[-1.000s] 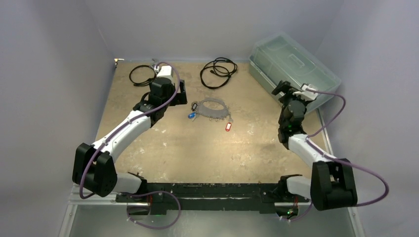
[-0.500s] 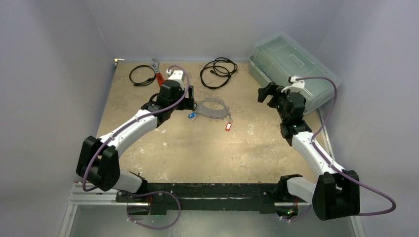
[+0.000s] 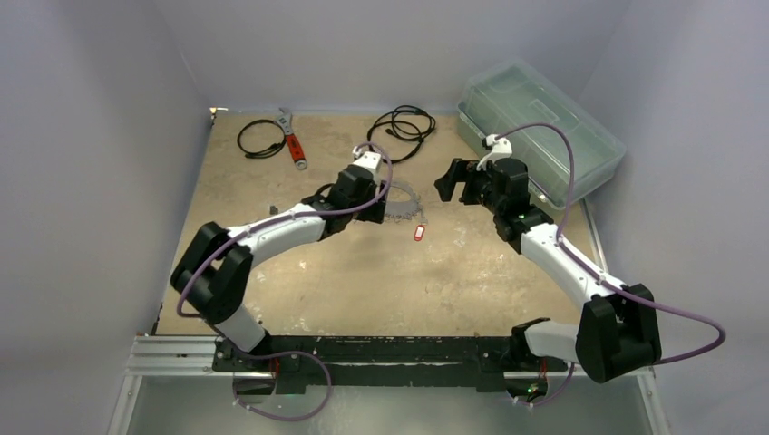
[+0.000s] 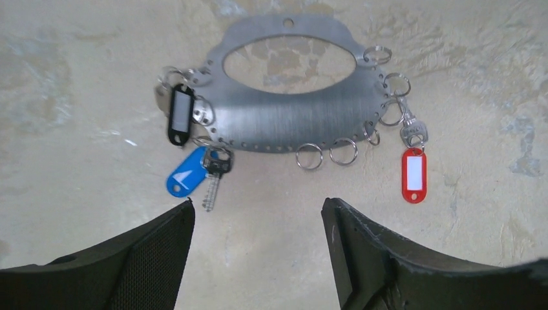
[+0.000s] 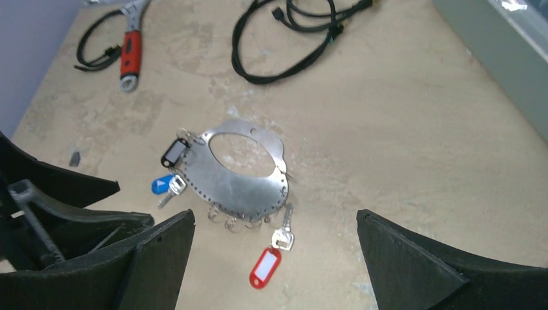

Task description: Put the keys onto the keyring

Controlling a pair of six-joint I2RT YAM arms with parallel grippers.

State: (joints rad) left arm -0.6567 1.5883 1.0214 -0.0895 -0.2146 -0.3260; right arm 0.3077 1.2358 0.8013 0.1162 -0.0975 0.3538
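I am hovering my left gripper (image 4: 258, 210) just short of the keyring (image 4: 291, 123), jaws standing apart and gripping nothing, while my right gripper (image 5: 274, 219) is hanging wide open nearby, also empty. The keyring is lying flat on the table (image 3: 381, 281). It is a thin brushed-metal plate edged with small split rings, so I am expecting it to be stiff, light and slick, and liftable only by an edge. The red-tagged key (image 4: 413, 173) is resting at its rim, and its plastic tag is offering the easiest pinch.
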